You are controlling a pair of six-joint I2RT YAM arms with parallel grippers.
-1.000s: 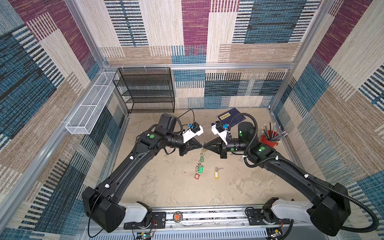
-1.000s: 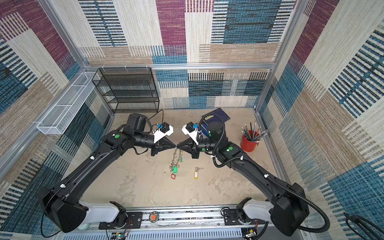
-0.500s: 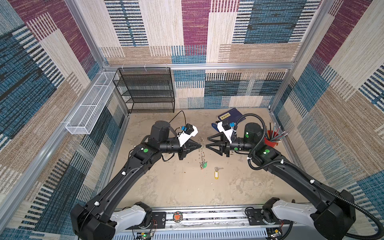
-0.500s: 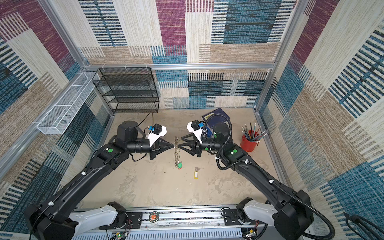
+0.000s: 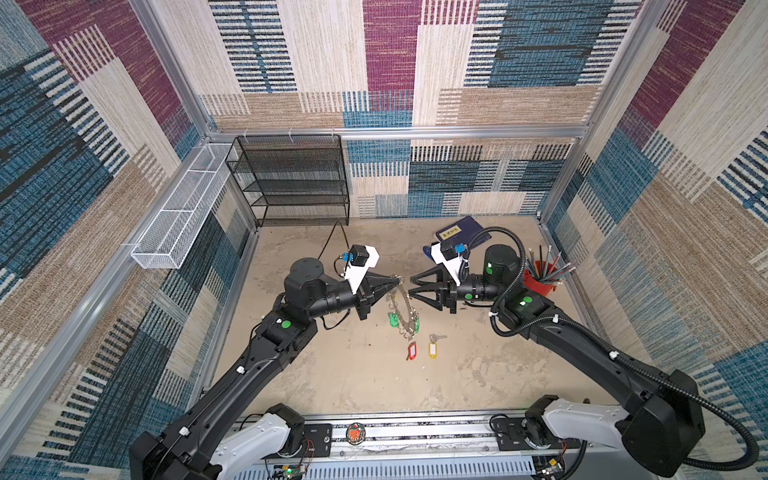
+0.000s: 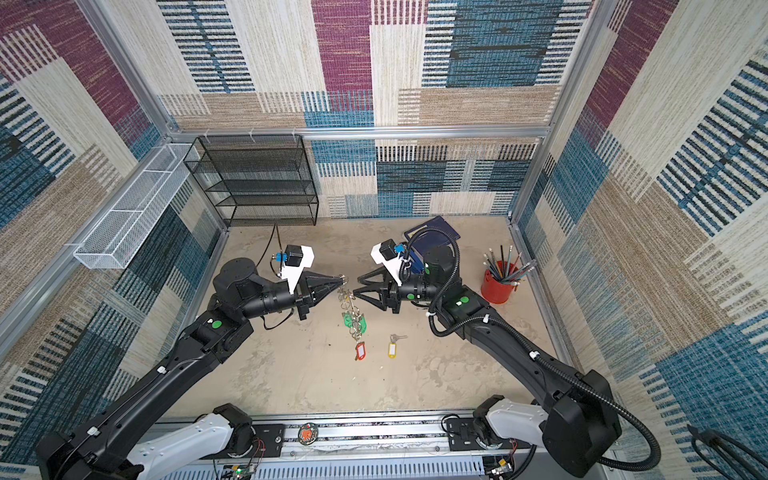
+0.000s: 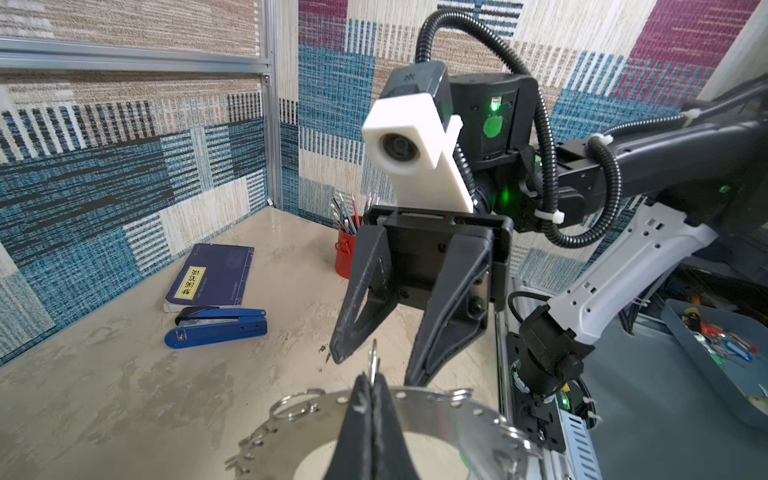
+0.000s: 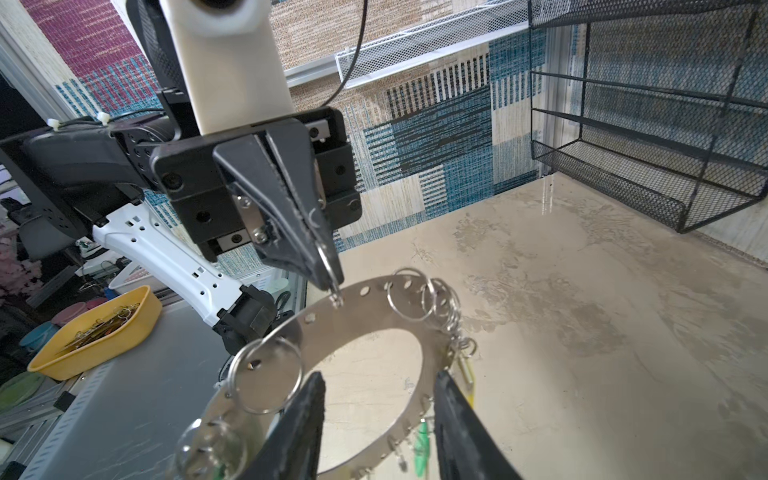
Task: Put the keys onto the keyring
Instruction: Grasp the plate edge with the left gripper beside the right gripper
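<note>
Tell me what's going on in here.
The left gripper is shut on a split ring at the rim of the keyring, holding it up off the table. From it hang green-tagged keys. The right gripper is open beside it, gripping nothing. A yellow-tagged key lies loose on the table.

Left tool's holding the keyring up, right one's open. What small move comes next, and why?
Probably bring the right tool and the keyring's rim together, so that the right tool can grip it. The left tool is shut on the hanging keyring, and the right tool is open and empty.
</note>
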